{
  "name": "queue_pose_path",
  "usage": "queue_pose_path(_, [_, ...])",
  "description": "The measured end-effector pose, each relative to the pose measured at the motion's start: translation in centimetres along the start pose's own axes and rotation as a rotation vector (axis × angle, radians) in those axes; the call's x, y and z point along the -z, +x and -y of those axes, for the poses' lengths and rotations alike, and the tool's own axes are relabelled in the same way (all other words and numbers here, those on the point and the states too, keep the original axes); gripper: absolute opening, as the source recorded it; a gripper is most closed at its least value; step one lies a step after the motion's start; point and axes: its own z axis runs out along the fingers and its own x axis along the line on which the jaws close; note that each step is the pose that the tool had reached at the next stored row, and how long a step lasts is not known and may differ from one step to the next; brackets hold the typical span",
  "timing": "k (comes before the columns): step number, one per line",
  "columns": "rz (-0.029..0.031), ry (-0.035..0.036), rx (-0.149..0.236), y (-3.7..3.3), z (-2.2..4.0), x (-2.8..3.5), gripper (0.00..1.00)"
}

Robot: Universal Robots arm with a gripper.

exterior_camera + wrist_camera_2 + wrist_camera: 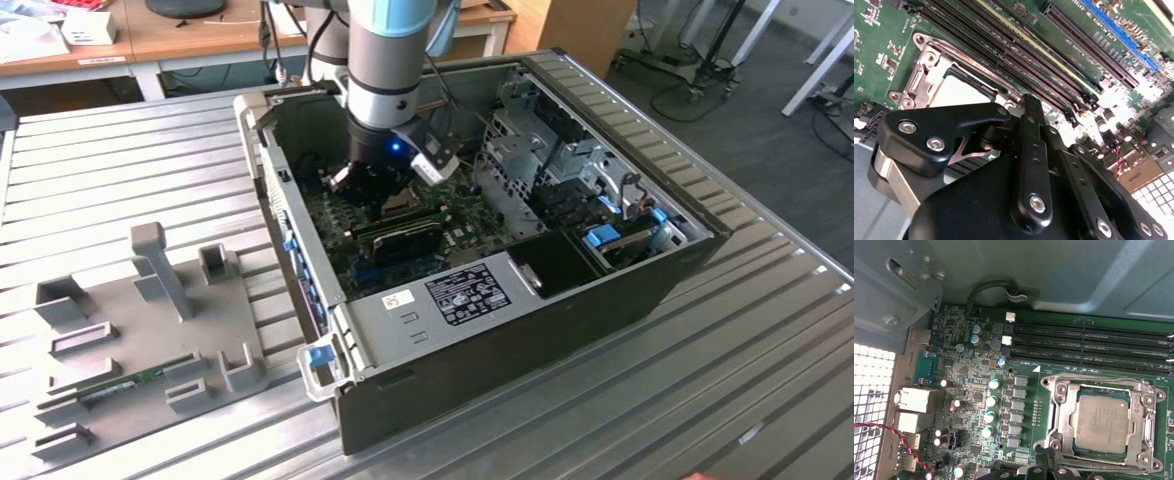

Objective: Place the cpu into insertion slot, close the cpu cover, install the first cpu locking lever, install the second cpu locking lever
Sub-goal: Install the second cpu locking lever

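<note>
**Arm down in the case, chip seated in the socket**

Here we are inside the open case lying on the slatted metal table, and the arm reaches straight down into it, the gripper low over the green board. In the first wrist view the cpu sits flat in the slot, silvery-grey top up, square to the rim. The cover lies down around it, its frame bordering the chip on all sides, screws showing at the corners. Memory slots run in dark rows just beside the socket, and a line of small capacitors stands on its other side.

The second wrist view looks past the gripper's black linkage at the socket frame, the pale top of the chip partly hidden behind the metalwork. The fingertips themselves are together; nothing is seen in their hold.

On the exterior view's left, a grey fixture rests on the table, well apart from the case.
</note>
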Motion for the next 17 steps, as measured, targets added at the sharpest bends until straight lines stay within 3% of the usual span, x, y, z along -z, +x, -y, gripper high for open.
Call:
queue_pose_path(7, [0.0036, -0.0113, 0.000, 0.19, -0.03, -0.13, 0.11])
queue_pose_path(17, [0.0040, -0.0131, 0.001, 0.32, -0.03, -0.24, 0.11])
